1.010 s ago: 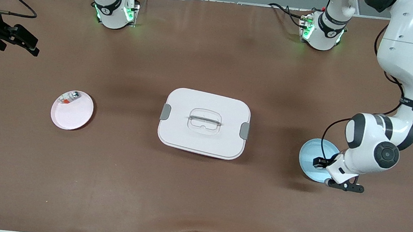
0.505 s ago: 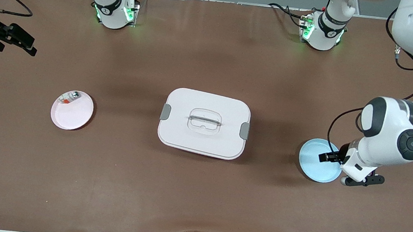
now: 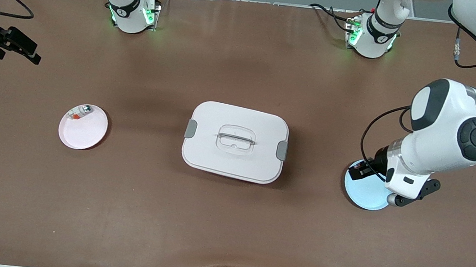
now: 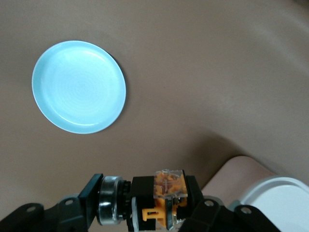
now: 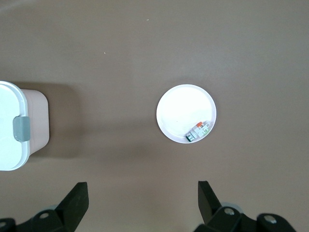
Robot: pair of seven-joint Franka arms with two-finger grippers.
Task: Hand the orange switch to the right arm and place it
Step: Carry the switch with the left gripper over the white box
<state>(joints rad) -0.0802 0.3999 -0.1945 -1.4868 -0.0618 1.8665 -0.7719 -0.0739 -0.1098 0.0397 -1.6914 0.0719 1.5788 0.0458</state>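
Orange and black, the switch [image 4: 164, 200] sits pinched between the fingers of my left gripper [image 4: 161, 208], lifted off the tabletop [image 3: 228, 222]. In the front view that gripper [image 3: 361, 171] hangs over the edge of the blue plate [image 3: 365, 195], which lies at the left arm's end of the tabletop. From my left wrist camera the plate [image 4: 78, 87] shows bare and whole, and a corner of the white box [image 4: 275, 203] shows as well.

My right gripper [image 3: 17, 46] is up in the air over the right arm's end of the tabletop, its fingers [image 5: 77, 200] spread wide with nothing between them; that arm waits. Below it the right wrist view shows the pink plate [image 5: 178, 108] with a small red-white-silver piece [image 5: 198, 131] lying just inside its rim.

White box [image 3: 235, 141], lid on and a grey clip on each short side, stands in the middle of the tabletop between the two plates. Pink plate [image 3: 86, 132] is well apart from it toward the right arm's end.
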